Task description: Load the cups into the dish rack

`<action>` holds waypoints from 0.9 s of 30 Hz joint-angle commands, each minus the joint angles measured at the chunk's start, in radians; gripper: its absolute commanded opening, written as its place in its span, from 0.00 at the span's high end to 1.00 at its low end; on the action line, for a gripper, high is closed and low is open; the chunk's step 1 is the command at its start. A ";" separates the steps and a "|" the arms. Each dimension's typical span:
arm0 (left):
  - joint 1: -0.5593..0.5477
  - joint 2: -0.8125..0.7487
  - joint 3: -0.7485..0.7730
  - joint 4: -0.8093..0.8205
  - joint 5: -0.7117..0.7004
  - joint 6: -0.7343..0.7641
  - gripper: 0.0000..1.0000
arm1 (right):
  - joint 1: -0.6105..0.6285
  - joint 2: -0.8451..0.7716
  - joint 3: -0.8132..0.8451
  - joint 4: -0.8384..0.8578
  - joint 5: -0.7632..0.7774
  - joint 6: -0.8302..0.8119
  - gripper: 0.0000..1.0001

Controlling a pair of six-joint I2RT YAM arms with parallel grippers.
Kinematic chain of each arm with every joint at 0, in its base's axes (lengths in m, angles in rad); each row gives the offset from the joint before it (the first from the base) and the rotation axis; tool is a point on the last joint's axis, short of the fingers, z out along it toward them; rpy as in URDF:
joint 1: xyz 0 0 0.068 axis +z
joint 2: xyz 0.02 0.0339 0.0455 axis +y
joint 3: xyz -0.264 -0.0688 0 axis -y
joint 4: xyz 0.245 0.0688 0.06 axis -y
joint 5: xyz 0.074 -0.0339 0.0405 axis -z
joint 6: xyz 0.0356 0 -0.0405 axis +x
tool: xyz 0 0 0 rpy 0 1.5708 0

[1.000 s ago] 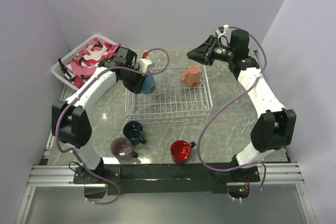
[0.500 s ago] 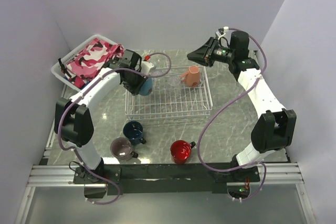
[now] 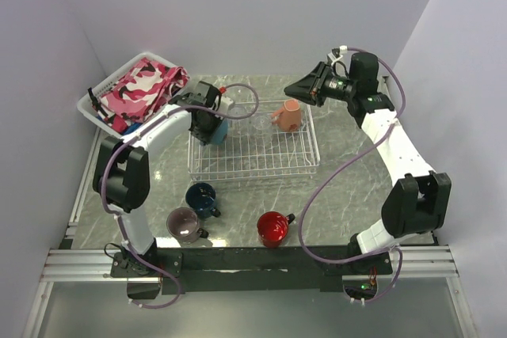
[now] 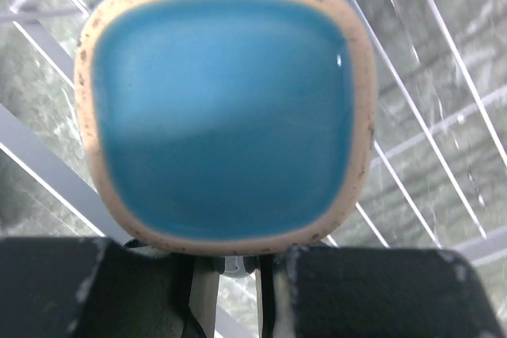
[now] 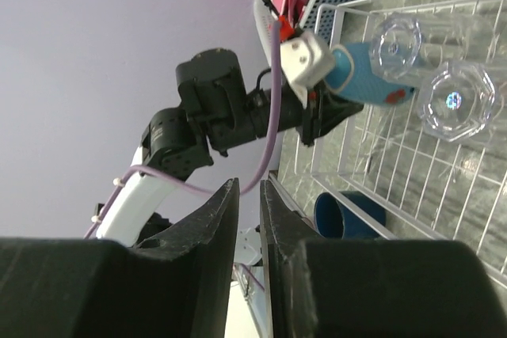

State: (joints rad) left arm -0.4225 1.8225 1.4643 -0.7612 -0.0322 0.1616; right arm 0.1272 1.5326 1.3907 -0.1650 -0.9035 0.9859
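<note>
My left gripper (image 3: 207, 126) is shut on the light blue mug (image 4: 226, 116), whose blue base with a cream rim fills the left wrist view. It holds the mug over the back left corner of the white wire dish rack (image 3: 253, 170). The right wrist view shows the mug (image 5: 360, 77) upside down in the gripper. A salmon mug (image 3: 290, 115) and two clear glasses (image 3: 261, 122) sit in the rack. The navy (image 3: 202, 197), mauve (image 3: 184, 225) and red (image 3: 273, 229) mugs stand on the table in front of the rack. My right gripper (image 3: 295, 87) is shut and empty above the rack's back right.
A white plastic basket (image 3: 93, 102) with pink cloth stands at the back left. The grey walls close in on three sides. The left arm's purple cable (image 3: 242, 104) loops over the rack's back edge.
My left gripper has come down over the rack's back left corner with the light blue mug, which is now mostly hidden beneath it from above. The right arm has shifted slightly.
</note>
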 commanded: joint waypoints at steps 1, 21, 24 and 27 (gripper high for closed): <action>0.004 0.035 0.036 0.054 -0.072 -0.059 0.99 | -0.009 -0.064 -0.021 0.021 -0.012 -0.007 0.76; 0.004 0.112 0.025 0.051 -0.052 -0.079 0.58 | -0.026 -0.089 -0.044 0.001 -0.009 -0.015 0.75; 0.004 0.107 0.015 0.053 -0.060 -0.079 0.47 | -0.026 -0.086 -0.041 0.005 -0.012 -0.012 0.75; 0.004 0.107 0.016 0.054 -0.064 -0.083 0.36 | -0.027 -0.086 -0.036 0.009 -0.014 -0.009 0.75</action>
State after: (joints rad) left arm -0.4210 1.9255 1.4883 -0.6781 -0.0834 0.0708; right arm 0.1104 1.4895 1.3510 -0.1806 -0.9062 0.9787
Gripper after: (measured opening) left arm 0.568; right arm 0.249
